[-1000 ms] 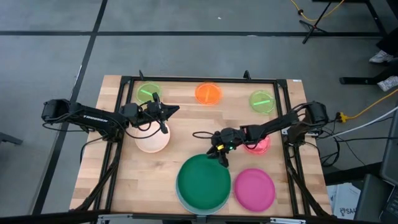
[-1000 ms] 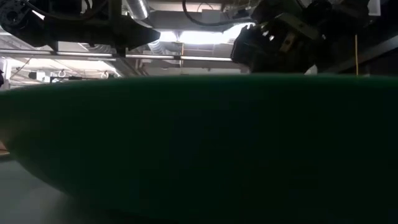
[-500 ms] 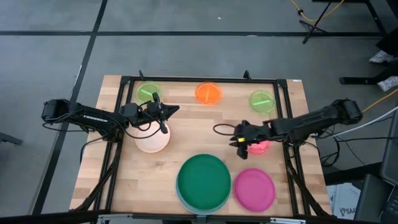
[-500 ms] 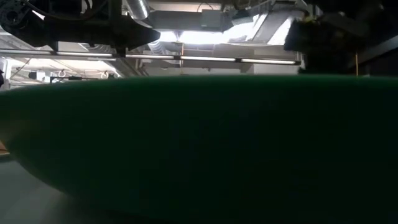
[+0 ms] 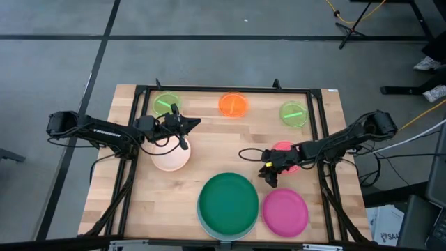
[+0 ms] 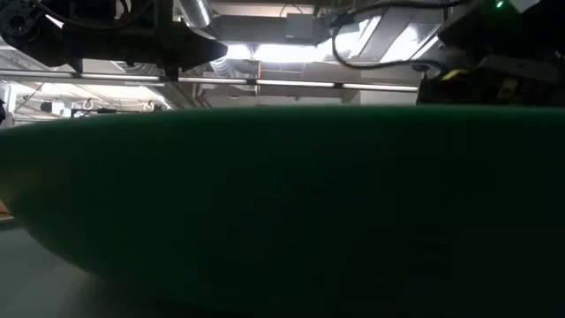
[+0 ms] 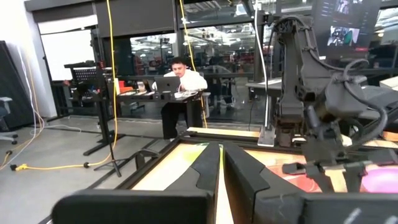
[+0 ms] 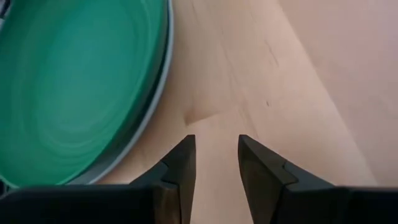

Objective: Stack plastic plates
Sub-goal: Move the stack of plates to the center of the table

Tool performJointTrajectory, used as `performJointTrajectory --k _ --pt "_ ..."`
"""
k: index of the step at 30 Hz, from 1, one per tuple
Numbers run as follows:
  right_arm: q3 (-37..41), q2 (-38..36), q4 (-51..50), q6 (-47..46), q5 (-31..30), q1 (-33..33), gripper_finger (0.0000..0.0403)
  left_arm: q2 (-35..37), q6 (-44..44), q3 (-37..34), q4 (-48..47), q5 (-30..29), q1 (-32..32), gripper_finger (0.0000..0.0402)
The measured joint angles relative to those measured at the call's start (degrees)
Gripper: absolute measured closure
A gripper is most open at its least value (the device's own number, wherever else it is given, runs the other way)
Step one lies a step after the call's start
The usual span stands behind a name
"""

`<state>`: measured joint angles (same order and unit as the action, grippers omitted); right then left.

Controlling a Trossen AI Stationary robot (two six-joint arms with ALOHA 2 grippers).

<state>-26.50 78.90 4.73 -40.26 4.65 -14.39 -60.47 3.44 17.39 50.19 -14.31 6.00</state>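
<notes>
In the high view a dark green plate (image 5: 228,202) lies nested in a light blue plate (image 5: 201,223) at the table's near edge, with a magenta plate (image 5: 285,212) to its right. A pale pink plate (image 5: 169,156) lies left of centre. Two lime green plates (image 5: 166,104) (image 5: 294,113) and an orange plate (image 5: 233,105) line the far side. A red plate (image 5: 293,166) is partly hidden under the right arm. My right gripper (image 5: 267,177) (image 8: 214,140) is open over bare wood beside the green plate (image 8: 68,87). My left gripper (image 5: 195,123) (image 7: 221,152) is shut above the pink plate's far edge.
A black frame (image 5: 230,89) borders the tabletop. Bare wood (image 5: 223,143) lies at the table's centre between the plates. The green plate's rim (image 6: 265,194) fills the low view. In the left wrist view a person (image 7: 177,78) sits at a desk beyond the table.
My right gripper has drawn away from the green plate's far rim toward the table's right, then come slightly toward the near edge, ending between the green and red plates. The plates have stayed where they were.
</notes>
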Motion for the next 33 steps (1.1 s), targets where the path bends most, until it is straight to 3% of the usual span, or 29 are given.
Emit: performJointTrajectory --k 9,24,33 --pt "-0.14 8.09 12.43 -1.32 6.09 0.0 0.0292 0.0 0.02 0.0 0.0 -0.03 0.0 0.0386" --pt "-8.14 15.2 8.43 0.58 8.92 0.15 0.0292 0.0 0.04 0.0 -0.04 -0.01 -0.02 0.0386" --pt "-8.61 16.62 8.77 1.27 9.41 0.17 0.0292 0.0 0.15 0.0 -0.22 -0.03 0.0 0.0386"
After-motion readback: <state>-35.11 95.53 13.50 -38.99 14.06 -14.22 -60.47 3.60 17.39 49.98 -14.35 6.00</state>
